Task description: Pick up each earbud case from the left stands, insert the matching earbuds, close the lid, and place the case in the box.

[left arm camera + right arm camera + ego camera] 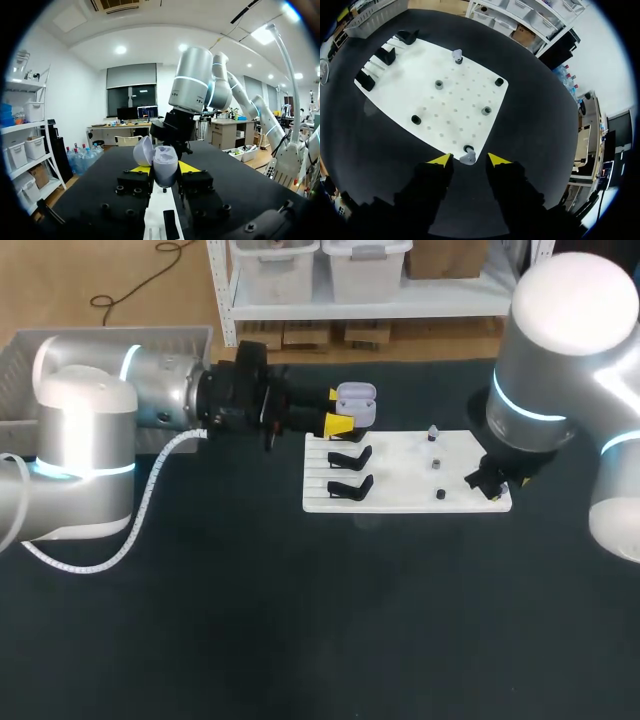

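Note:
My left gripper (338, 410) is shut on a lavender earbud case (356, 403), held with its lid open just above the white board's (400, 502) far left corner. In the left wrist view the case (164, 167) sits upright between the yellow fingertips (188, 166). My right gripper (470, 160) hangs over the board's (450, 107) right edge. Its fingers stand open around a small grey earbud (468, 158) on its peg, with a narrow gap on each side. A second earbud (457, 54) stands on a peg at the far side.
Three empty black stands (350, 457) (350, 487) sit on the board's left part, and several dark pegs (439, 84) dot its right part. A grey box (100, 335) stands at the table's far left, behind my left arm.

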`<control>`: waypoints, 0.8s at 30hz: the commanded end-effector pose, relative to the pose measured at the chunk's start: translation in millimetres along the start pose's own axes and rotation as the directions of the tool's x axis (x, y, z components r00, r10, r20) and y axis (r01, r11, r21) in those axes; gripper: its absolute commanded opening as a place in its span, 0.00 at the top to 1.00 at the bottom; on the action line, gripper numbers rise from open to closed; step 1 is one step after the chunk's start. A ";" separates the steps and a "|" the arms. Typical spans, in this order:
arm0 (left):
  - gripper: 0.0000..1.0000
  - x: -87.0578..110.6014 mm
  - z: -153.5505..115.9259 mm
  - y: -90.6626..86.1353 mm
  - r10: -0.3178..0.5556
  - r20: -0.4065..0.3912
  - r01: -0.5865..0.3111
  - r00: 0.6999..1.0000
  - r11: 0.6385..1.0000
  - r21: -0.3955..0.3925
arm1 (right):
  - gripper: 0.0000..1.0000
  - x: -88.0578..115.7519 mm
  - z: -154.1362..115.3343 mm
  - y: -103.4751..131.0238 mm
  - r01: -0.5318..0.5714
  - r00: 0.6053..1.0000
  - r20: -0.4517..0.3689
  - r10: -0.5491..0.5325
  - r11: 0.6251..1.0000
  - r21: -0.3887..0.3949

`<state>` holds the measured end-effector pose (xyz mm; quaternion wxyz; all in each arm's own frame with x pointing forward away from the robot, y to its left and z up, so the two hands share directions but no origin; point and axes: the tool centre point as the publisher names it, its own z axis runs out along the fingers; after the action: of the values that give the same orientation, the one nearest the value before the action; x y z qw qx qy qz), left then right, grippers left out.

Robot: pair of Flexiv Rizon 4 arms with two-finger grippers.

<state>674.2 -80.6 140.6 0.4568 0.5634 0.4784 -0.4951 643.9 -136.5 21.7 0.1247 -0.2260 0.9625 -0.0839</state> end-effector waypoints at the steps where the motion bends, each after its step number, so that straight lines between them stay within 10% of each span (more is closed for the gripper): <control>1: 1.00 0.3 0.3 -1.3 0.002 0.001 -0.002 1.000 1.000 -0.005 | 0.59 2.9 5.1 0.1 -0.001 1.000 0.020 0.001 1.000 0.014; 24: 1.00 0.3 0.3 -1.3 0.002 0.001 -0.002 1.000 1.000 -0.005 | 0.65 0.0 14.0 -0.2 -0.006 0.999 0.042 0.004 0.999 0.047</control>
<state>674.2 -80.6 140.6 0.4568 0.5634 0.4784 -0.4950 648.4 -138.1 10.7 0.1463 -0.2232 0.9585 -0.1005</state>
